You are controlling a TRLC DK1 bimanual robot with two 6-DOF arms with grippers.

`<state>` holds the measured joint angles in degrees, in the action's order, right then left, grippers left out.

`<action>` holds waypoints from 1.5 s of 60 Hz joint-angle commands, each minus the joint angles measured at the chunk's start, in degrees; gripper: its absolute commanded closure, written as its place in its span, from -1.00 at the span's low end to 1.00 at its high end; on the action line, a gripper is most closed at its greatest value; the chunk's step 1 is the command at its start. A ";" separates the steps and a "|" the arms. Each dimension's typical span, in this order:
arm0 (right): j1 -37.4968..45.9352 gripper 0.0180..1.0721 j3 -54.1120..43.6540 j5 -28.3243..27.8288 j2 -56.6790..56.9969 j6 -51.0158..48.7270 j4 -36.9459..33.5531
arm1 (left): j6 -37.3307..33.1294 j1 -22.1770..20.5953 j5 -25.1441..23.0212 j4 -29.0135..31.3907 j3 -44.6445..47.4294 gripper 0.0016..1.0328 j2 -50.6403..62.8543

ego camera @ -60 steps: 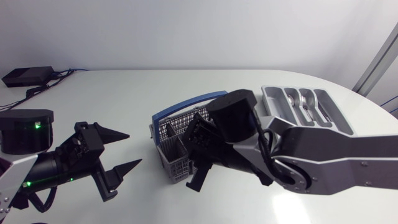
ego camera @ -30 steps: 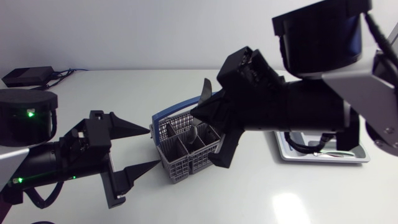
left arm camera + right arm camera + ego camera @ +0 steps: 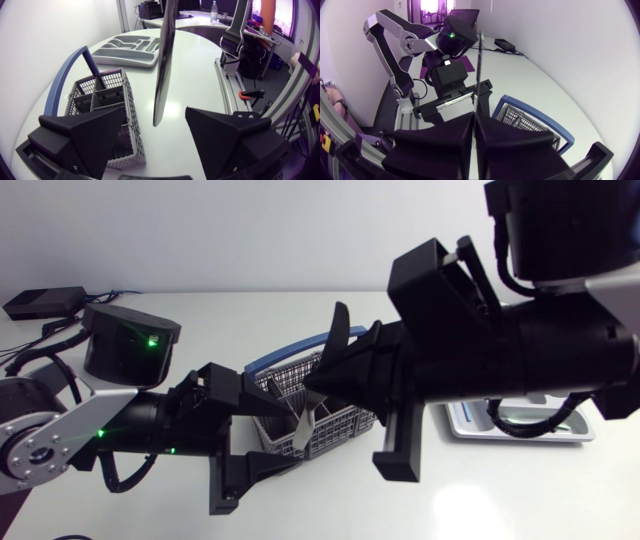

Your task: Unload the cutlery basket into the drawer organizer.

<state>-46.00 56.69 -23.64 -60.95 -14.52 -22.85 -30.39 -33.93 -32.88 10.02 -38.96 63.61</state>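
My right gripper (image 3: 312,385) is high above the table and shut on a metal table knife (image 3: 302,425), which hangs down over the grey cutlery basket (image 3: 335,425) with the blue handle (image 3: 272,361). In the right wrist view the knife (image 3: 480,65) shows edge-on, sticking out ahead of the shut gripper (image 3: 474,119). My left gripper (image 3: 290,436) is open beside the basket. The knife's free end (image 3: 162,65) hangs between its fingers without touching them, at the left gripper (image 3: 155,116). The grey drawer organizer (image 3: 520,428) lies at the right, mostly hidden under my right arm.
A black box (image 3: 45,302) with cables lies at the table's back left. In the left wrist view the organizer (image 3: 127,47) lies beyond the basket (image 3: 100,97), with bare table between them. My arms come close together over the basket.
My right arm has risen out of the basket with the knife. My left arm has swung right to the basket, so its open fingers now stand either side of the hanging knife.
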 commanded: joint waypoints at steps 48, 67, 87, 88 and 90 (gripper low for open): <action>1.17 0.85 -0.26 -9.23 3.20 2.48 -2.20 | 0.51 -1.93 -11.33 3.95 -1.65 0.94 0.46; 2.23 -0.31 -1.75 -7.12 5.58 3.01 -0.70 | 5.96 0.01 -12.82 2.63 -2.61 0.94 -0.16; 5.74 -0.42 -6.50 -6.95 9.18 3.71 0.26 | 16.15 0.62 -10.62 -4.57 -5.25 0.94 -0.07; 5.83 -0.42 -6.85 -6.95 9.18 3.71 0.62 | 16.33 0.27 -10.62 -4.57 -5.60 0.94 0.11; 5.83 -0.42 -7.20 -6.95 9.09 3.71 0.70 | 16.42 -0.08 -10.62 -4.57 -5.78 0.94 0.46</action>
<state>-40.58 51.55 -30.63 -52.07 -11.97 -23.09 -16.29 -33.26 -43.03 6.79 -42.06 64.14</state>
